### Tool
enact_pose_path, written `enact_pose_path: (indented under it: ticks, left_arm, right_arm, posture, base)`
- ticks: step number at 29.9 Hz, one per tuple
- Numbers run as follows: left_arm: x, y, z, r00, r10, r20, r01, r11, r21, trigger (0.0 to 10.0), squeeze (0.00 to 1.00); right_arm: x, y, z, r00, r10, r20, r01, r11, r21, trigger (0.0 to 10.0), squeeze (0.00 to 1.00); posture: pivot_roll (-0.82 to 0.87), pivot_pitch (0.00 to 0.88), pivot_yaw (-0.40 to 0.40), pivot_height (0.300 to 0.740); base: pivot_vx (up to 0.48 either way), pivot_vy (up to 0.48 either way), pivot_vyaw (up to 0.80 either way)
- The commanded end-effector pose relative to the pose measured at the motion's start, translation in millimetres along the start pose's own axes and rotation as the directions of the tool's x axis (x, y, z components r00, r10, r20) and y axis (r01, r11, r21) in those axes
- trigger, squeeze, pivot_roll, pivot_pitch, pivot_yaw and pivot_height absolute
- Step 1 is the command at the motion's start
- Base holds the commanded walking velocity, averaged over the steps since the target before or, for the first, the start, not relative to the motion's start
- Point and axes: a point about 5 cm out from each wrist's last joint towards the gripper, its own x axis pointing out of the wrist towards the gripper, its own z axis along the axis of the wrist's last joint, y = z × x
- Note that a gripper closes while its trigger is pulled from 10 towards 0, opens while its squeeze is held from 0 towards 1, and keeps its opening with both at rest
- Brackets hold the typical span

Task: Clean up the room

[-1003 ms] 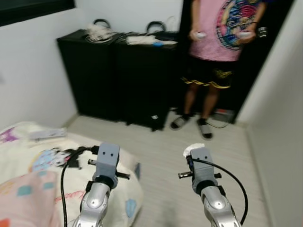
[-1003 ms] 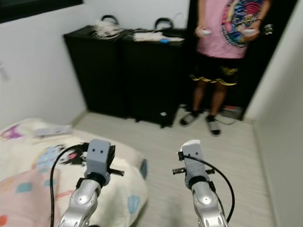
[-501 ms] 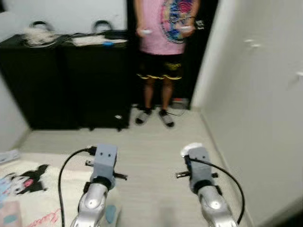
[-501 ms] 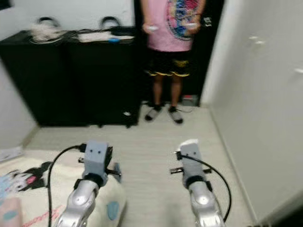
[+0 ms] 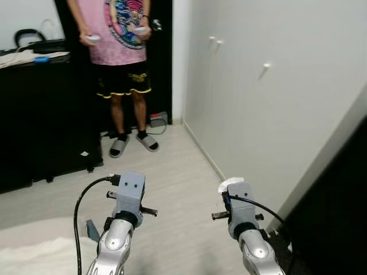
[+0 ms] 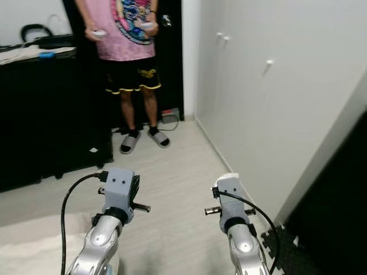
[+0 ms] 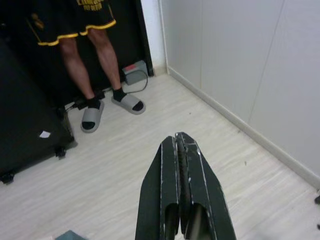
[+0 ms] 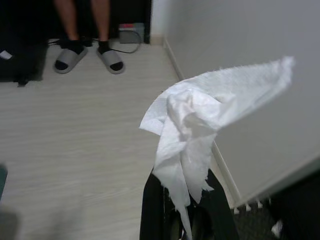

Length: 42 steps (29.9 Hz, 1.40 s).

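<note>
Nearest, a corner of the bed [image 5: 34, 255] is cut off at the frame's lower edge. The left pincer [image 7: 181, 145] hangs over bare floor [image 5: 172, 189], its fingers pressed together with nothing between them. The right pincer [image 8: 182, 200] clamps a crumpled white tissue [image 8: 200, 115] (its fingertips are hidden by the paper). Beyond, a white wardrobe [image 5: 269, 97] runs along the right. Farthest, a person [image 5: 117, 51] in sandals stands by a black cabinet [image 5: 34, 114], head cut off.
</note>
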Motion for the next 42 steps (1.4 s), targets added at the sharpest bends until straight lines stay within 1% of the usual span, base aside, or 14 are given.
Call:
enact_pose_path:
  ticks: [1, 29, 42]
  left_arm:
    - [-1.5, -1.6, -2.8, 1.000, -0.007, -0.012, 0.007, 1.000, -0.004, 10.0, 0.00]
    - [-3.9, -1.6, -6.4, 0.999, -0.025, -0.020, 0.025, 1.000, 0.007, 10.0, 0.00]
    - [-0.8, 2.1, -3.9, 0.999, -0.035, -0.015, 0.035, 0.999, 0.019, 10.0, 0.00]
  right_arm:
    - [-0.9, -4.1, -0.6, 1.000, -0.012, 0.001, 0.012, 1.000, 0.009, 10.0, 0.00]
    - [-3.8, -5.5, -7.3, 1.000, -0.025, -0.015, 0.025, 1.000, 0.006, 10.0, 0.00]
    - [-2.5, -2.5, -8.9, 0.999, -0.040, -0.013, 0.041, 0.999, 0.015, 10.0, 0.00]
  posture:
    - [-0.02, 0.070, 0.023, 0.740]
    - [-0.01, 0.047, 0.027, 0.740]
    - [0.00, 0.037, 0.048, 0.740]
  base:
    - [0.000, 0.000, -0.80]
    - [0.000, 0.000, -0.80]
    - [0.000, 0.000, -0.80]
